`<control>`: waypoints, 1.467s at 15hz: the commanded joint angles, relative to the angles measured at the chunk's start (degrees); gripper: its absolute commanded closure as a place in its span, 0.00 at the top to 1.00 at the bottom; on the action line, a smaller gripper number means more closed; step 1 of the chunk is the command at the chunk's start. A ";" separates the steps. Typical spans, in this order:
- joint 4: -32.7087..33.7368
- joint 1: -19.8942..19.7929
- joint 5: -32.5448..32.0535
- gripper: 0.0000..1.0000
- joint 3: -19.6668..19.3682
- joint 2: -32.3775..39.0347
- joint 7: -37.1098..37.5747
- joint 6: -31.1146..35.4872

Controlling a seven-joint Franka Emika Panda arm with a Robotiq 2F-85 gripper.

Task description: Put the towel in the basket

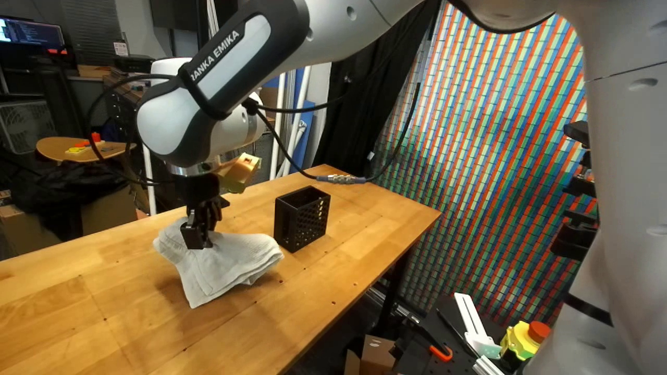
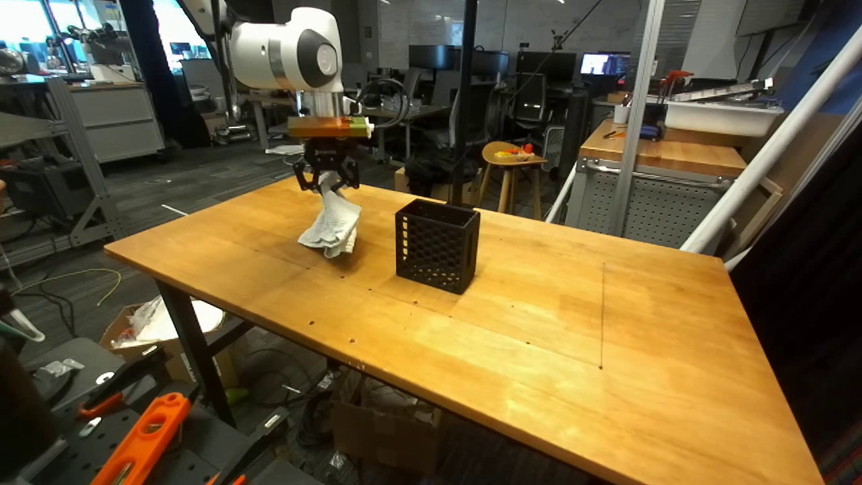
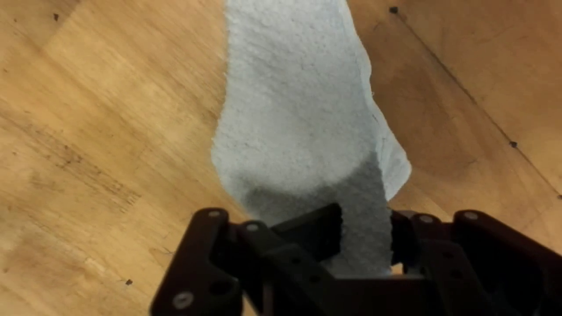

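Table (image 2: pixel 498 337): wooden, carries basket (image 2: pixel 434 246).
Towel (image 1: pixel 229 263): hangs beside basket, near but apart; can't tell if lowest corner touches table. Spread wider than basket mouth, so trailing edge could snag rim and tip basket if carried across too low. Pinched at one spot only, so loose layers may end up draped outside.
Basket: upright, mouth up; towel not in it. Inside dark, bottom hidden, can't tell contents.
Gripper (image 3: pixel 365 237): beside basket, over towel, jaws clamped on towel's upper end.
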 commanded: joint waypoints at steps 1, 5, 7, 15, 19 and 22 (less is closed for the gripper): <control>-6.75 -0.87 1.56 0.07 -0.48 -11.12 -0.22 -3.65; -9.95 -1.55 -0.05 0.08 -3.35 -19.45 0.64 -7.67; -10.95 -2.37 -0.95 0.07 -5.44 -22.41 0.95 -8.99; -9.48 -6.43 -3.01 0.08 -12.14 -23.59 0.10 -10.36; -6.97 -7.38 -3.35 0.08 -13.35 -21.57 -0.18 -10.17; -4.01 -8.15 -4.04 0.08 -14.07 -19.90 -0.17 -10.42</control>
